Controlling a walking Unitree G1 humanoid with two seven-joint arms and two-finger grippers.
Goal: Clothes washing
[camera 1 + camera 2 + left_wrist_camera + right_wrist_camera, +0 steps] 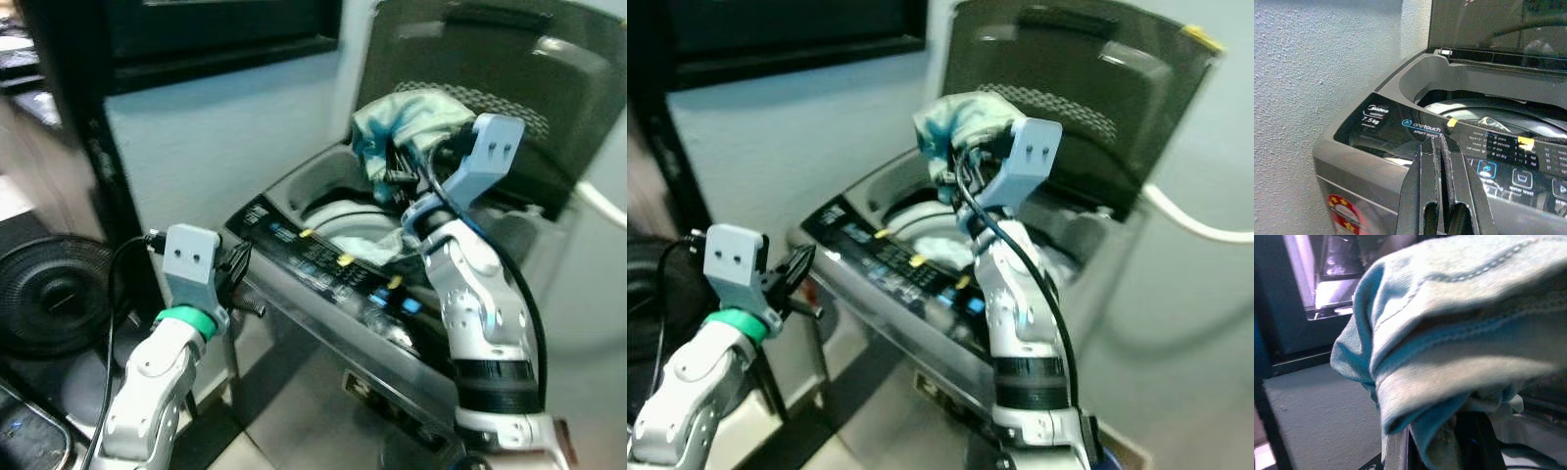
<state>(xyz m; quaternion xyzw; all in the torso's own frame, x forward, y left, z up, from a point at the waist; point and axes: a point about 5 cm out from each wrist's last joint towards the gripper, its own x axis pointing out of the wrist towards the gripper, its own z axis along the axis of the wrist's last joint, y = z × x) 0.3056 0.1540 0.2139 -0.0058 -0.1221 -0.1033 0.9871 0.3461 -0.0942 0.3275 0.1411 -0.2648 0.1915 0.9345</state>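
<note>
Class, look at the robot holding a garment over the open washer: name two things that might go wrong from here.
1. The garment bunches loosely in the right gripper above the drum; released off-centre, it may land on the control panel.
2. The left gripper, jaws shut, hangs close to that panel and might bump a button.

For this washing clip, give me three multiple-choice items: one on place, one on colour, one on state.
1. Where is the right gripper?
A. above the open tub
B. on the floor
C. against the fan

2. What colour is the crumpled cloth garment it holds?
A. red
B. light teal
C. black

3. How does the dark lid of the grey top-loading washing machine stand?
A. shut
B. raised
C. removed

Key: 1 A, the garment hangs over the drum opening; 2 B, pale blue-green fabric in the right wrist view; 3 B, the lid stands upright behind the tub.
</note>
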